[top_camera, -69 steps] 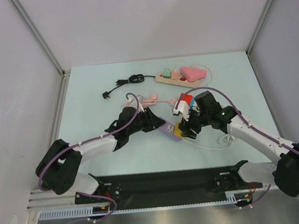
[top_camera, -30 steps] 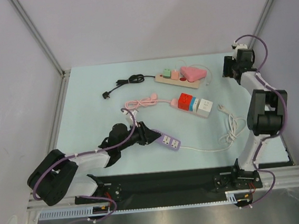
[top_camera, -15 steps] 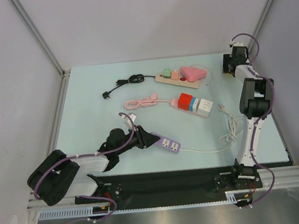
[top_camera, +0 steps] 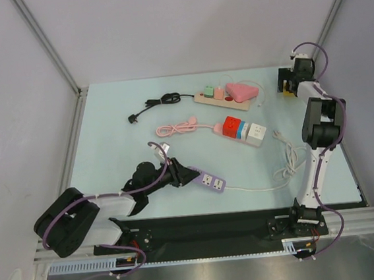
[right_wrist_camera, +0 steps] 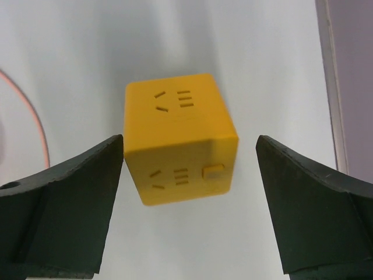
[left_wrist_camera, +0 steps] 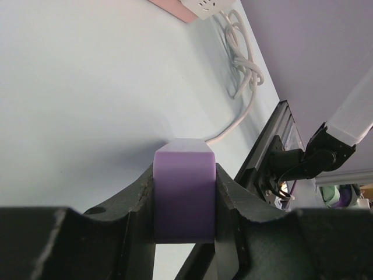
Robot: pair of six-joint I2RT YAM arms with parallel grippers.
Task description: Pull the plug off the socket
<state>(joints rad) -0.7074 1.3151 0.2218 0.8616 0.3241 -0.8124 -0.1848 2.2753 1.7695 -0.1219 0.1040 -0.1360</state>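
The purple socket strip (top_camera: 212, 180) is held up off the table at the near middle, with its white cable (top_camera: 258, 187) trailing right. My left gripper (top_camera: 189, 175) is shut on the strip's left end; in the left wrist view the strip (left_wrist_camera: 184, 195) fills the space between both fingers (left_wrist_camera: 135, 204). The yellow cube plug (right_wrist_camera: 178, 137) rests on the table, apart from the strip. My right gripper (right_wrist_camera: 187, 149) is open, one finger on each side of the cube without touching it, at the far right back corner (top_camera: 289, 82).
A wooden strip with green and pink plugs (top_camera: 221, 95) lies at the back. A pink strip with red, blue and white cubes (top_camera: 242, 130) lies mid-table. Also present are a black cable (top_camera: 157, 104), a pink cable (top_camera: 179, 126) and a coiled white cable (top_camera: 290, 163).
The right arm carried the yellow plug from the purple strip to the far right back corner and opened over it. The left gripper drew the strip slightly nearer.
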